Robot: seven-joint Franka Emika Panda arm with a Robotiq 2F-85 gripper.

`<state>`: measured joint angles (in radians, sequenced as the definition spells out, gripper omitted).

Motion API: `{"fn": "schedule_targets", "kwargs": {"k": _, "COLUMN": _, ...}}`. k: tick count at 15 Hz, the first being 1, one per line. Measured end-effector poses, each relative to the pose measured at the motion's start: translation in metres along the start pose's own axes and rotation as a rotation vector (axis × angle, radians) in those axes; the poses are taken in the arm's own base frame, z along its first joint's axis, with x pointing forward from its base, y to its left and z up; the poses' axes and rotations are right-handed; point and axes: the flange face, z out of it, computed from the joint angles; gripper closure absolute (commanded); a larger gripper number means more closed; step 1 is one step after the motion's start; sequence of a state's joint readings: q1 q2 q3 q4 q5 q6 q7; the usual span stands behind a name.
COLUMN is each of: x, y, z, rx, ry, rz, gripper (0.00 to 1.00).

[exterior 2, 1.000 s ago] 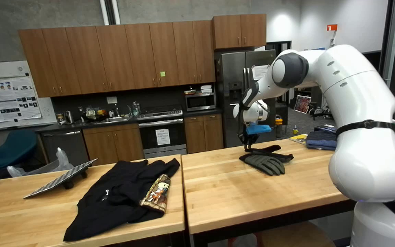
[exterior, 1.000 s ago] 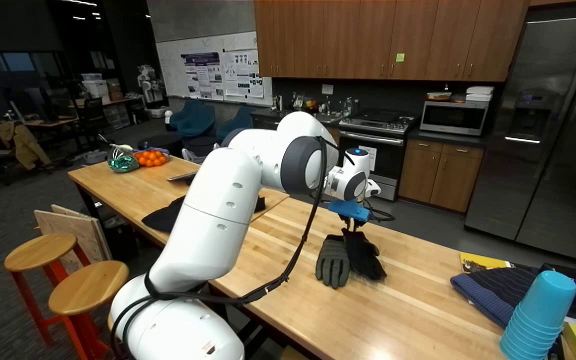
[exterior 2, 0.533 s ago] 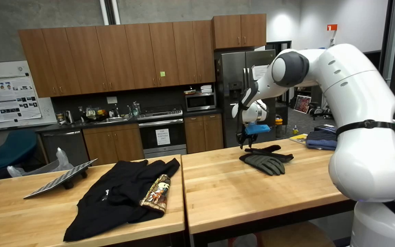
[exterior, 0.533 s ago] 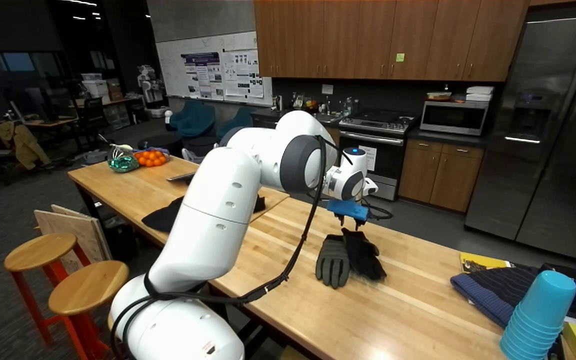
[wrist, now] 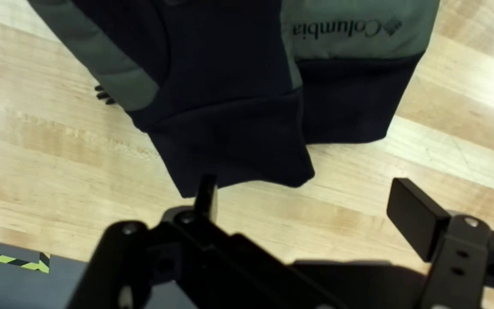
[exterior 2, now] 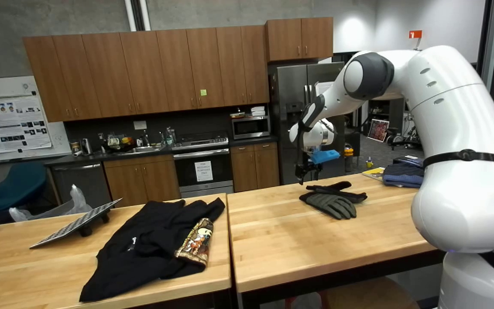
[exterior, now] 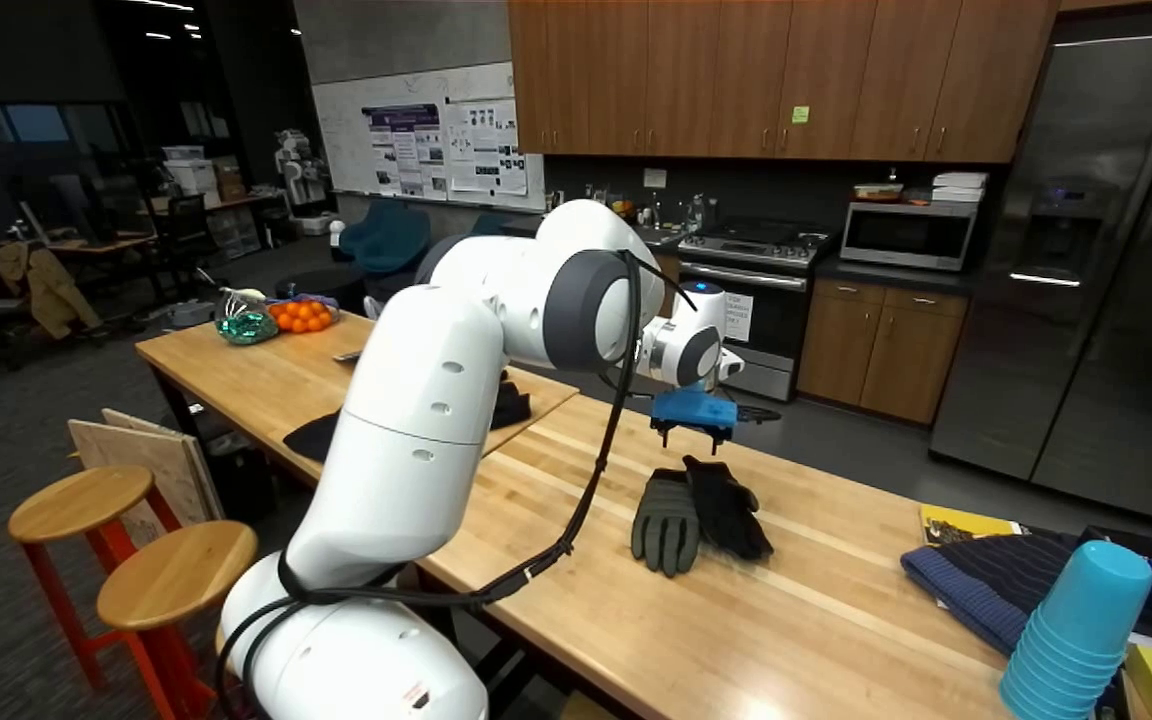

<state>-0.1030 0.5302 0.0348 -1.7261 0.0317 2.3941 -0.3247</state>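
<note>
Two gloves lie side by side on the wooden table, a grey-green one [exterior: 666,525] and a mostly black one [exterior: 726,510] that partly overlaps it. In the wrist view the black glove's cuff [wrist: 234,150] points toward my gripper [wrist: 309,201], and the grey-green glove [wrist: 358,38] bears Columbia lettering. My gripper is open, its fingers spread wide with only bare tabletop seen between them. It hangs just above the table, near the cuff ends and apart from both gloves, as both exterior views show [exterior: 689,444] [exterior 2: 309,179]. The left fingertip overlaps the black cuff's corner in the wrist view.
Black clothing [exterior 2: 157,240] and a tilted patterned panel [exterior 2: 75,225] lie on the adjoining table. A knit hat [exterior: 986,580] and a stack of blue cups [exterior: 1066,630] are at the near right end. The table's far edge [wrist: 28,249] passes close to the gripper.
My gripper's fingers, close together at the black glove's cuff a second ago, have spread apart. The gripper has risen slightly and drawn back from the cuff. Both gloves stay where they lay.
</note>
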Motion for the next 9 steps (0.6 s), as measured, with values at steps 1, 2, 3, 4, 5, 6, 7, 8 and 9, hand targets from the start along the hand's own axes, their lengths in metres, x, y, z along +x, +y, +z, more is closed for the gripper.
{"fn": "schedule_targets", "kwargs": {"k": 1, "x": -0.003, "y": 0.000, "z": -0.001, "rx": -0.010, "ry": -0.027, "rz": -0.020, "gripper": 0.00}}
{"fn": "schedule_targets", "kwargs": {"k": 2, "x": -0.006, "y": 0.001, "z": -0.002, "rx": -0.019, "ry": -0.052, "rz": -0.037, "gripper": 0.00}}
{"fn": "schedule_targets", "kwargs": {"k": 3, "x": -0.008, "y": 0.001, "z": -0.002, "rx": -0.028, "ry": -0.075, "rz": -0.054, "gripper": 0.00}}
{"fn": "schedule_targets", "kwargs": {"k": 4, "x": -0.010, "y": 0.002, "z": -0.002, "rx": -0.035, "ry": -0.094, "rz": -0.068, "gripper": 0.00}}
{"fn": "schedule_targets", "kwargs": {"k": 5, "x": -0.012, "y": 0.003, "z": -0.002, "rx": -0.040, "ry": -0.107, "rz": -0.081, "gripper": 0.00}}
{"fn": "schedule_targets", "kwargs": {"k": 6, "x": -0.013, "y": 0.004, "z": -0.002, "rx": -0.049, "ry": -0.117, "rz": -0.093, "gripper": 0.00}}
{"fn": "schedule_targets", "kwargs": {"k": 7, "x": -0.014, "y": 0.004, "z": -0.001, "rx": -0.057, "ry": -0.122, "rz": -0.102, "gripper": 0.00}}
{"fn": "schedule_targets", "kwargs": {"k": 8, "x": -0.014, "y": 0.005, "z": -0.001, "rx": -0.062, "ry": -0.125, "rz": -0.112, "gripper": 0.00}}
{"fn": "schedule_targets", "kwargs": {"k": 9, "x": -0.014, "y": 0.005, "z": -0.001, "rx": -0.064, "ry": -0.127, "rz": -0.121, "gripper": 0.00}}
